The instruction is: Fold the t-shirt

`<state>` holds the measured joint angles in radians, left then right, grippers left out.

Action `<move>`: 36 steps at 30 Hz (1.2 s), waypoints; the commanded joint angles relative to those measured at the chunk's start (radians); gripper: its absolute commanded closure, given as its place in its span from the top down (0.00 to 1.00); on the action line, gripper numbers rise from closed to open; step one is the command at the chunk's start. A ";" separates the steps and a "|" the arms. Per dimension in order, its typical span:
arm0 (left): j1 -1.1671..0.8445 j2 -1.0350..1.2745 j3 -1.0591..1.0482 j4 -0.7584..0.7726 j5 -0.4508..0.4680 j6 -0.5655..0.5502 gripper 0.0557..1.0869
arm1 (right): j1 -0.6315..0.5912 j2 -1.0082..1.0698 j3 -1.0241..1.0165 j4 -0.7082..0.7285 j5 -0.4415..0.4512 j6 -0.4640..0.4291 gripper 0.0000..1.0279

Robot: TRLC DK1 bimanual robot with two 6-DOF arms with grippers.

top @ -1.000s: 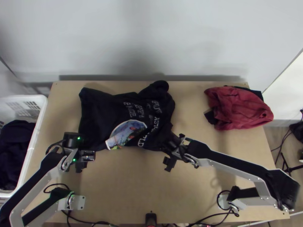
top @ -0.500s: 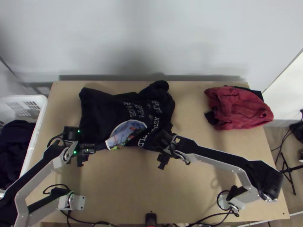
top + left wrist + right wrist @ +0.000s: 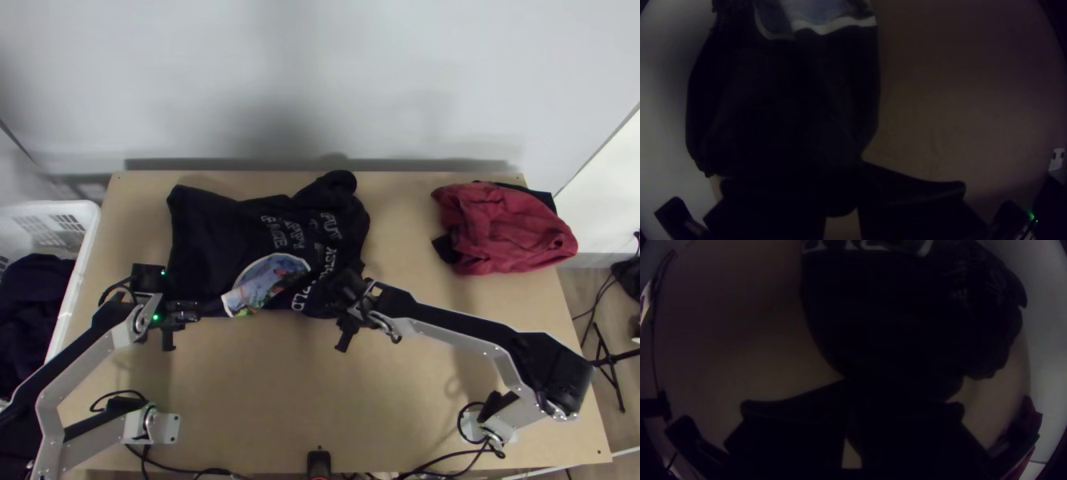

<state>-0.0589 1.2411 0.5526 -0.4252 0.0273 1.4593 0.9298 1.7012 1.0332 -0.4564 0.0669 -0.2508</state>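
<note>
Light wooden table (image 3: 256, 392), near to far: L gripper (image 3: 853, 178) and R gripper (image 3: 849, 393) look closed w/ a pinch of fabric each, at either end of the near edge. Dark t-shirt (image 3: 212, 248) lies beyond, rumpled, print up; red cloth (image 3: 508, 228) off to the R. I'd call this the grip step, pre-fold; next move prob. needs me lifting both ends tog., tension even

On the table (image 3: 264, 392), the t-shirt (image 3: 208, 248) lies between a basket (image 3: 85, 213), left, and piled clothes (image 3: 500, 232), right.
</note>
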 commanded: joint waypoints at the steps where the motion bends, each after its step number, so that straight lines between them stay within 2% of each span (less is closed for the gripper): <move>1: 0.031 -0.042 0.050 -0.083 0.062 0.006 0.05 | -0.028 -0.057 -0.001 0.001 -0.013 -0.008 0.03; 6: 0.056 -0.069 0.099 -0.201 0.080 -0.001 0.04 | -0.034 -0.117 0.013 -0.044 -0.061 -0.004 0.03; 14: 0.103 -0.152 0.282 -0.440 0.149 -0.108 0.04 | -0.132 -0.261 0.034 -0.183 -0.177 0.016 0.03; 21: 0.162 -0.223 0.388 -0.615 0.198 -0.152 0.04 | -0.238 -0.416 0.125 -0.449 -0.308 0.007 0.03; 26: 0.281 -0.226 0.480 -0.673 0.270 -0.180 0.04 | -0.324 -0.512 0.197 -0.596 -0.384 -0.015 0.03; 32: 0.373 -0.184 0.807 -0.819 0.442 -0.424 0.04 | -0.393 -0.624 0.396 -0.734 -0.383 -0.033 0.03; 36: 0.373 -0.195 0.937 -0.874 0.513 -0.537 0.04 | -0.424 -0.693 0.530 -0.811 -0.384 -0.018 0.03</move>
<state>0.2657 1.0454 1.2488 -1.1934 0.4171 1.0973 0.5705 1.1255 1.3689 -1.1343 -0.3031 -0.2726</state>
